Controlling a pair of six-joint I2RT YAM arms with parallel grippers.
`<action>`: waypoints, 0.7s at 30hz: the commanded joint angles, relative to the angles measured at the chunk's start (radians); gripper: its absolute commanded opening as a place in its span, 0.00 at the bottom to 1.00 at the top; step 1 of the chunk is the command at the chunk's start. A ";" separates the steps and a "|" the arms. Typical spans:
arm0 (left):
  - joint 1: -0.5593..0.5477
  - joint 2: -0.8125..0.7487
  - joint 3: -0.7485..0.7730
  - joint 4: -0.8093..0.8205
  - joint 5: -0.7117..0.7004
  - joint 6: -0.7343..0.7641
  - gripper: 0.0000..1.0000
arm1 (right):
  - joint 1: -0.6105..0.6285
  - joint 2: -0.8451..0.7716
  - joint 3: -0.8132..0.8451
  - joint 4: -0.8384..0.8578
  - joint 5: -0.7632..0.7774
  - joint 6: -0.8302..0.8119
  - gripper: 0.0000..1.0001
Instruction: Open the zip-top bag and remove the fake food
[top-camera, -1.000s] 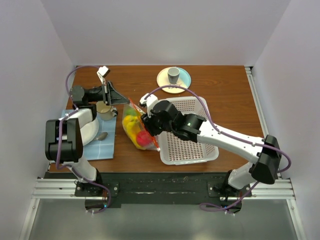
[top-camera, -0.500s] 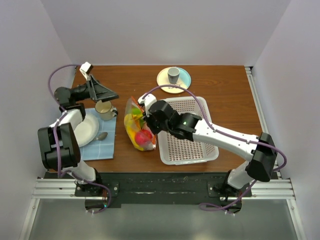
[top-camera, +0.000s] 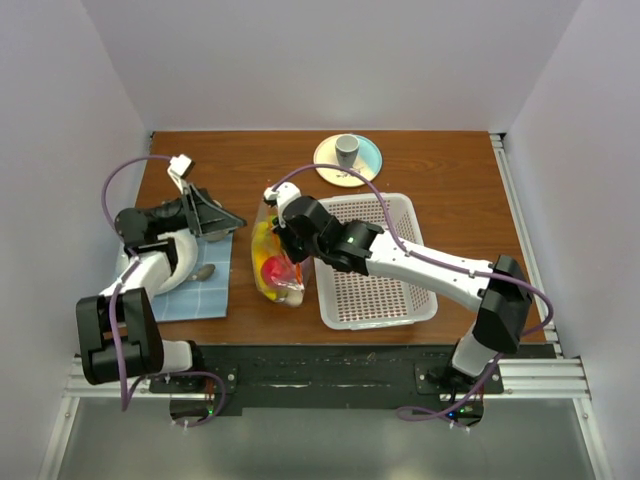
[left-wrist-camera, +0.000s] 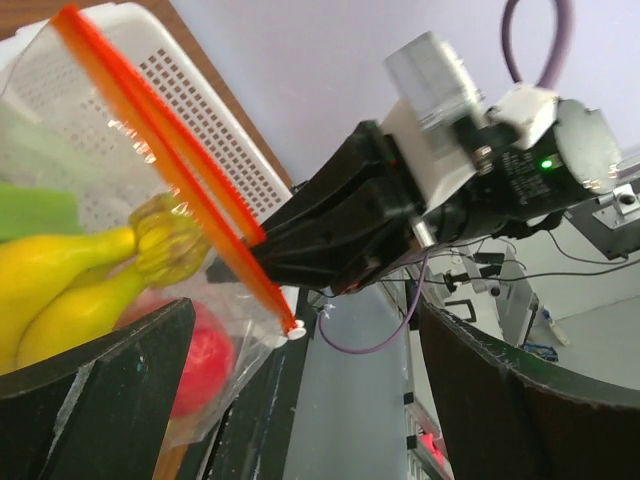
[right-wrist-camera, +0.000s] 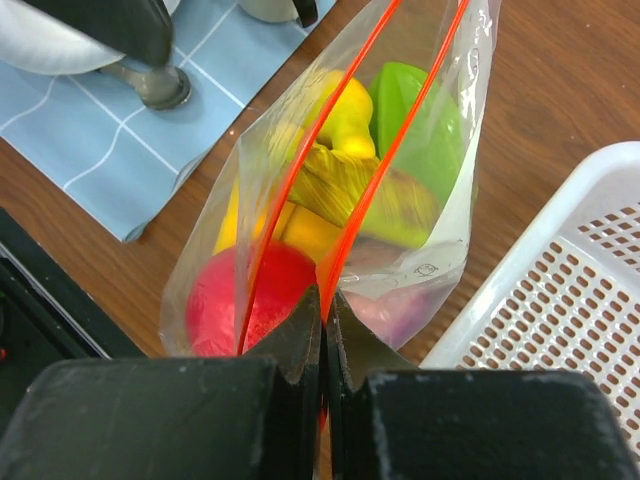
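Observation:
The zip-top bag (top-camera: 274, 268) lies between the blue mat and the white basket, its orange-red zip strip (right-wrist-camera: 350, 215) parted into two lines. Through the plastic I see fake food: a yellow banana bunch (right-wrist-camera: 340, 175), a red round fruit (right-wrist-camera: 225, 300), a green piece (right-wrist-camera: 425, 130) and a purple piece (right-wrist-camera: 395, 305). My right gripper (right-wrist-camera: 325, 300) is shut on one side of the strip. My left gripper (top-camera: 225, 220) stands wide open to the left of the bag, nothing between its fingers (left-wrist-camera: 95, 395). In the left wrist view the bag (left-wrist-camera: 120, 180) hangs from the right gripper's black jaws.
The white basket (top-camera: 400, 305) stands right of the bag. A blue mat (top-camera: 205, 295) carries a white bowl (top-camera: 180, 262) and a spoon (top-camera: 203, 271). A plate (top-camera: 365, 160) with a grey cup (top-camera: 346, 148) sits at the back.
My left gripper opened, swung away to the left and came back near the bag. My right gripper closed on the zip strip and shifted the bag slightly left.

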 joint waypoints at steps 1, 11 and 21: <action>0.031 0.011 -0.011 0.586 0.156 0.124 1.00 | 0.001 0.005 0.066 0.046 0.011 0.040 0.00; 0.051 0.604 1.243 0.281 0.018 -0.129 1.00 | 0.003 0.005 0.109 0.028 0.012 0.056 0.00; -0.179 0.426 1.534 -1.783 -0.924 1.571 1.00 | 0.001 -0.004 0.080 0.026 0.005 0.088 0.00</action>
